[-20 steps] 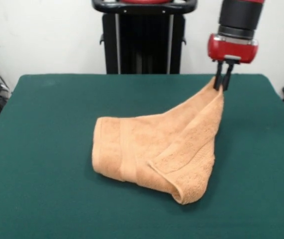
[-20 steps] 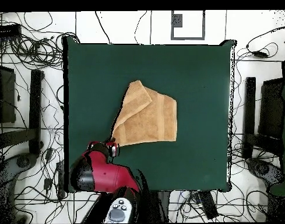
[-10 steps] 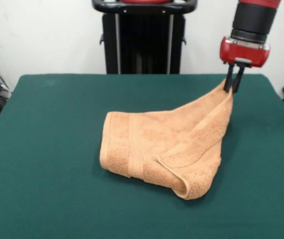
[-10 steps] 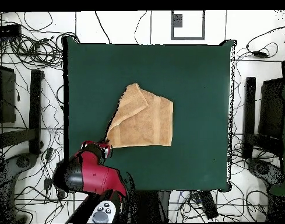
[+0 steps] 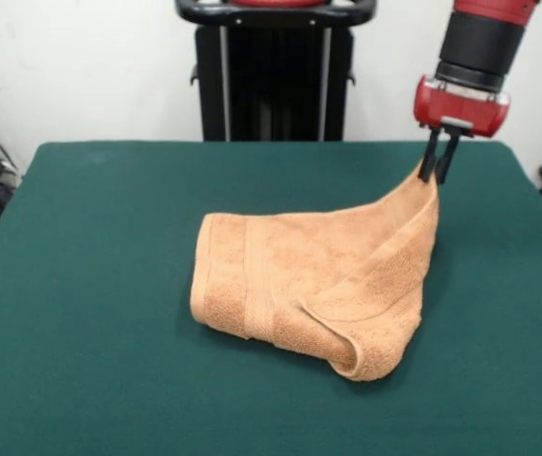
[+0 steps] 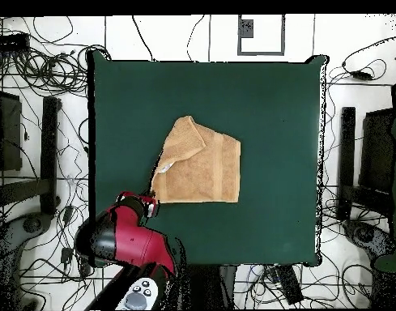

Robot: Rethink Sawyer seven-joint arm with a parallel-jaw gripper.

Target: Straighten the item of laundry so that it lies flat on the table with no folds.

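The item of laundry is an orange-tan towel lying folded over itself on the dark green table. One corner is lifted off the cloth at the upper right of the front view, and my gripper is shut on that corner. From there the towel slopes down to a rolled fold at the front. In the overhead view the towel sits near the table's middle, with the gripper at its lower left corner.
Black stand legs rise behind the table's far edge. Cables and dark frames surround the table on the floor. Green cloth stretches wide on every side of the towel.
The gripper carried the held corner rightward in the front view, dragging the whole towel a little that way. In the last half second it eased slightly back and down.
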